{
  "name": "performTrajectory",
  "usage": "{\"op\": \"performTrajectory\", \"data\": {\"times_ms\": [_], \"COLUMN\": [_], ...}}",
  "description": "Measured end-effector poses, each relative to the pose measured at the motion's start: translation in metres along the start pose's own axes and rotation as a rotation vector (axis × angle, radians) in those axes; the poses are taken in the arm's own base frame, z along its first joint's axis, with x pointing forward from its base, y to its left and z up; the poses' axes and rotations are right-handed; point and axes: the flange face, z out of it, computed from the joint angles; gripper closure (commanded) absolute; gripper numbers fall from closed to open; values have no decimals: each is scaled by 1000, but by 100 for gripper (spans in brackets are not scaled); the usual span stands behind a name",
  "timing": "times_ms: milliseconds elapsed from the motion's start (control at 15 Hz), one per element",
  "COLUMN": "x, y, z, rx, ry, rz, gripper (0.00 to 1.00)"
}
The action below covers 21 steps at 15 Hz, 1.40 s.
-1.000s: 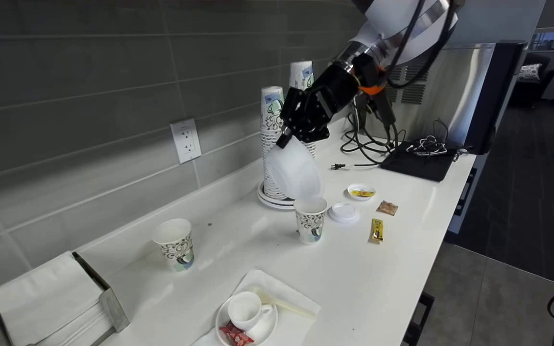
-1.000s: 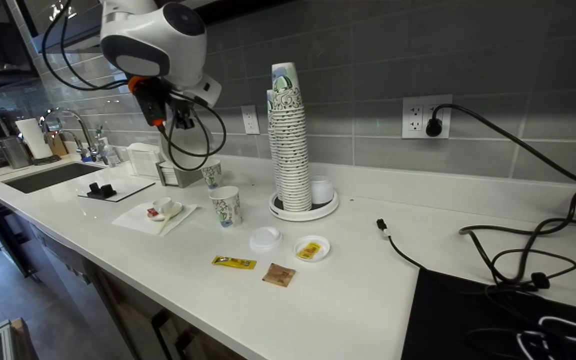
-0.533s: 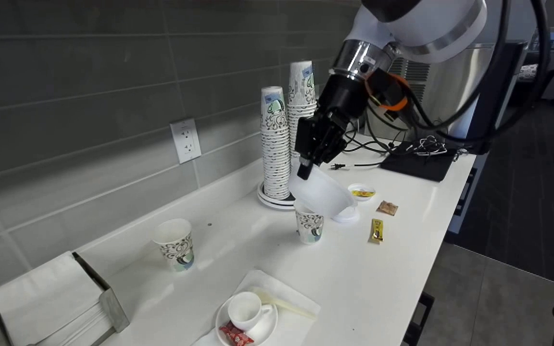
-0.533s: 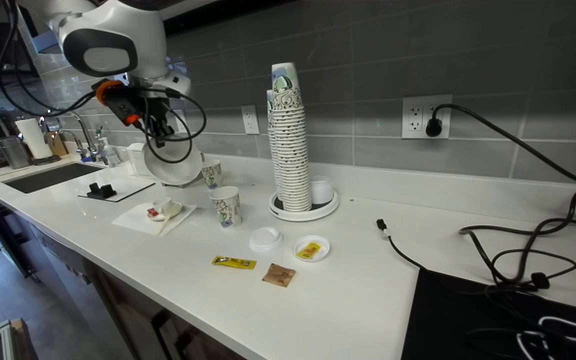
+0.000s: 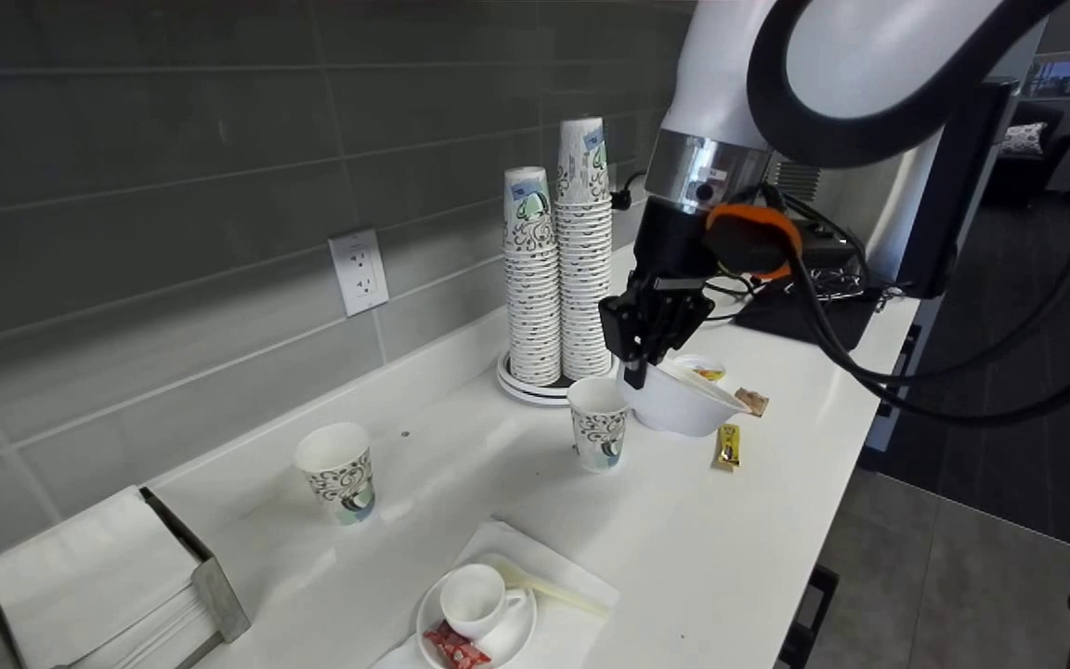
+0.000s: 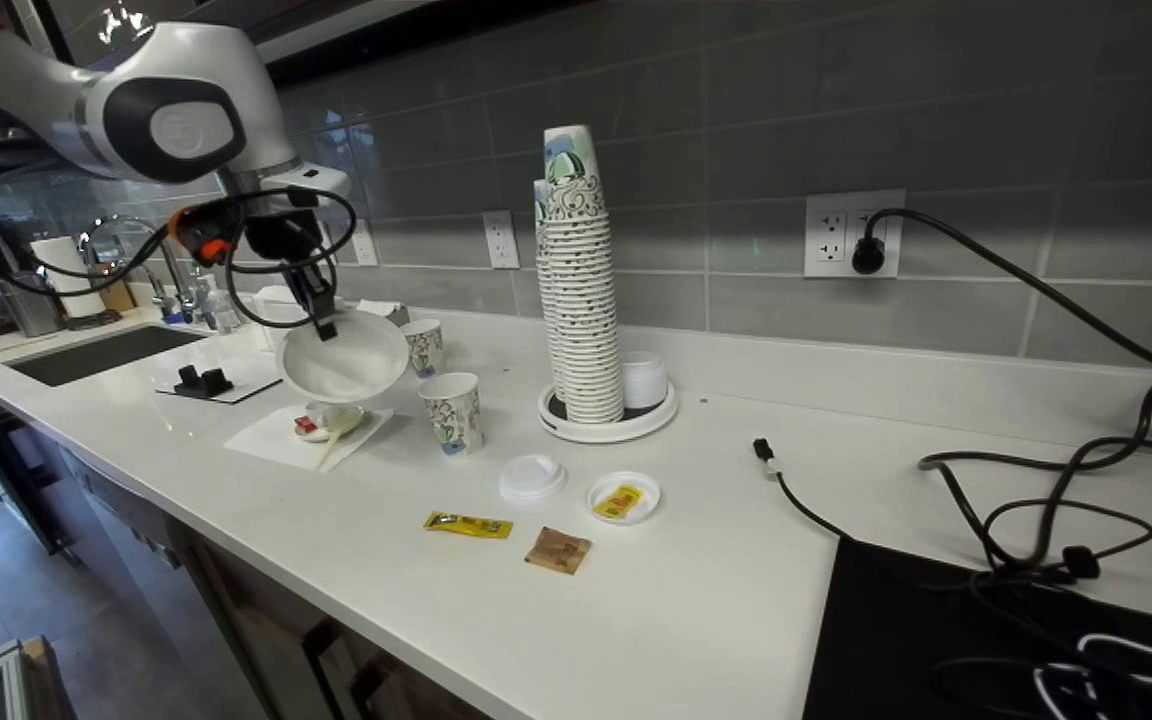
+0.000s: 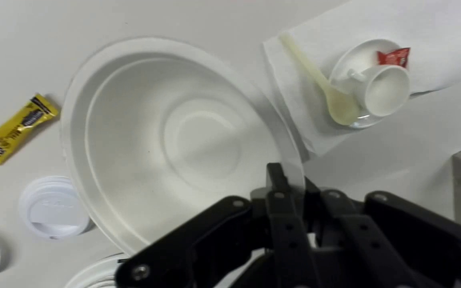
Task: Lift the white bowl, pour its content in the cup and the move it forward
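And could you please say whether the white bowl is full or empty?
It looks empty: in the wrist view, the white bowl shows only a tiny dark speck inside.

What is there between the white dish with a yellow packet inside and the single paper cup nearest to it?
A white lid lies between the cup and dish in an exterior view.

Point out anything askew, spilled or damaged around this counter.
Only the wide round white bowl looks askew: it hangs tilted from the black end effector, though pouring would probably explain that. I see no spill or damage on the white counter.
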Motion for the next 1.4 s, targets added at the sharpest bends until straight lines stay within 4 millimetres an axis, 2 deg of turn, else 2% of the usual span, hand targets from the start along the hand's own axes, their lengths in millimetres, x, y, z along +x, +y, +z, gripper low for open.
{"op": "performTrajectory", "data": {"times_ms": [67,267,400,467,800,1000,1400], "x": [-3,-7,-7,-8,-11,-23,-54], "y": [1,3,3,3,6,9,14], "z": [5,16,18,18,23,37,79], "rx": [-35,-83,-85,-86,-111,-181,-289], "ry": [2,-28,-31,-31,-33,-32,-70], "rz": [28,74,79,79,74,69,69], "gripper": [94,94,94,99,99,99,99]}}
